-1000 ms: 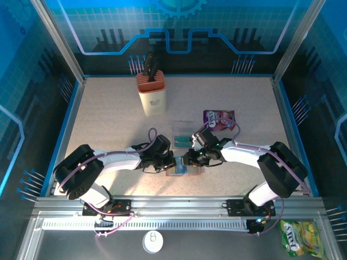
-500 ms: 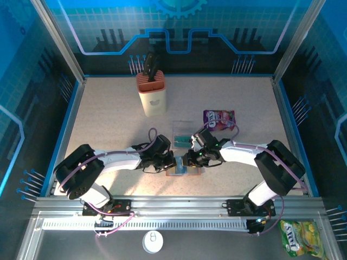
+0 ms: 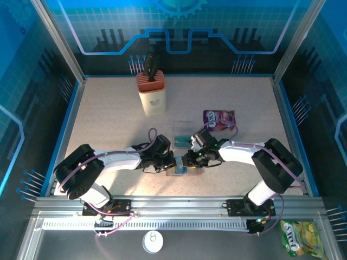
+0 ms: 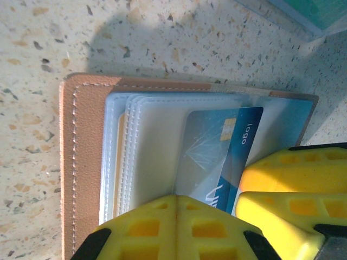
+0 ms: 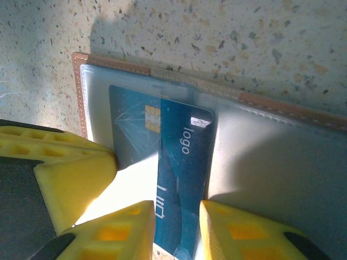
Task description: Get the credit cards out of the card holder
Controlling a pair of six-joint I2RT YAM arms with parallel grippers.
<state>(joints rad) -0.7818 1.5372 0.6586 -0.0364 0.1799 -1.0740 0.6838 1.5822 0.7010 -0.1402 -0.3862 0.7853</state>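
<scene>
Credit card (image 5: 181,179), blue, lying under right gripper's parted fingers, not yet pinched, part-drawn from clear pocket (image 5: 260,157) just ahead of claw. Card holder (image 4: 81,162) being pinned open under left gripper (image 4: 174,219), jaws pressed together. Right elbow (image 3: 276,162) being swung slightly inward since second ago, claws unmoved: pull being judged not yet begun.

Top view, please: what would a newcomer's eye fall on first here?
The left gripper and right gripper meet over the open brown card holder near the table's front middle, a blue card under the right one's parted fingers. Farther back are a knife block and a purple snack packet.
</scene>
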